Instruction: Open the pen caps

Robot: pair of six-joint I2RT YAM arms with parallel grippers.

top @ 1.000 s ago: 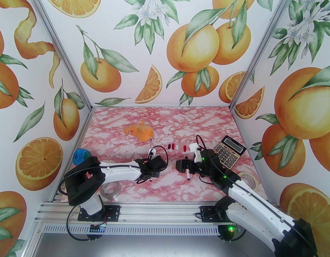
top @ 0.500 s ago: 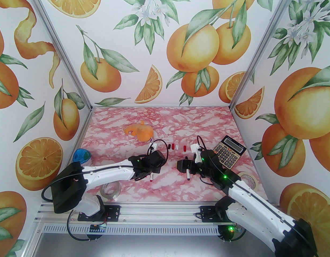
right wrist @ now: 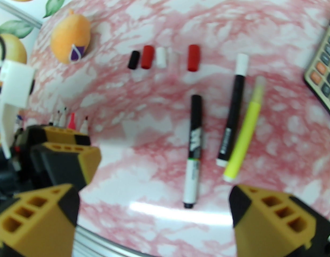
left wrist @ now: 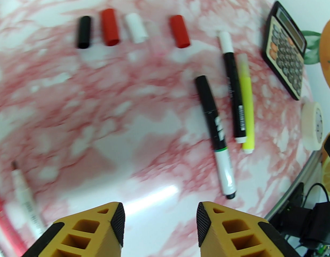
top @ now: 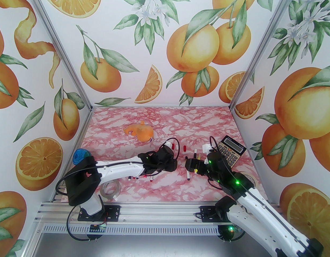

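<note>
Several pen caps lie in a row at mid-table: black point(left wrist: 83, 32), red point(left wrist: 109, 27), white point(left wrist: 136, 28) and another red point(left wrist: 179, 31); the row is also in the right wrist view point(right wrist: 148, 57). Three capped pens lie right of them: a black-and-white one point(left wrist: 217, 135), a black one with a white cap point(left wrist: 233, 90) and a yellow one point(left wrist: 246, 103). Uncapped pens point(top: 141, 177) lie side by side under my left arm. My left gripper point(left wrist: 161, 223) is open and empty over bare table. My right gripper point(right wrist: 154, 218) is open wide, just near of the capped pens.
A calculator point(top: 230, 150) sits at the right, with a tape roll point(top: 249, 179) nearer. An orange plush toy point(top: 139, 132) lies farther back. At the left stand a blue object point(top: 80, 155) and a clear tape roll point(top: 110, 190). The two grippers face each other closely.
My left gripper has opened and moved right and away from me, leaving the uncapped pens uncovered behind it. The right gripper has shifted right, exposing a pen beside the calculator.
</note>
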